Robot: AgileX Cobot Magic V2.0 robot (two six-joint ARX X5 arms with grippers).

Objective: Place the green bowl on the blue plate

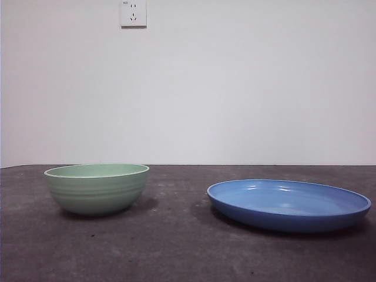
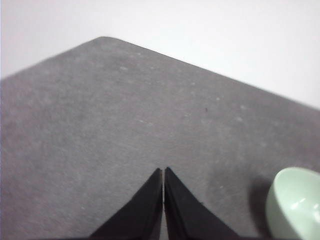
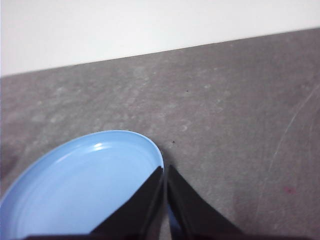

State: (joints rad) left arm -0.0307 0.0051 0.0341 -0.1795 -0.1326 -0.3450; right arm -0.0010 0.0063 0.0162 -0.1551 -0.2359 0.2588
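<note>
My left hand point(image 2: 163, 172) is clenched empty; the green bowl point(image 1: 97, 188), lower left in the front view, looks glossy, rigid and slippery, so I would pinch its rim.

wall socket point(image 1: 133, 13) has tiny marking at its top corner, too small to read; no other text anywhere

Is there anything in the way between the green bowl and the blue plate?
No, nothing visible. The green bowl and the blue plate sit apart on the dark table, with only bare tabletop between them. Both grippers wait outside the front view, jaws shut.
</note>
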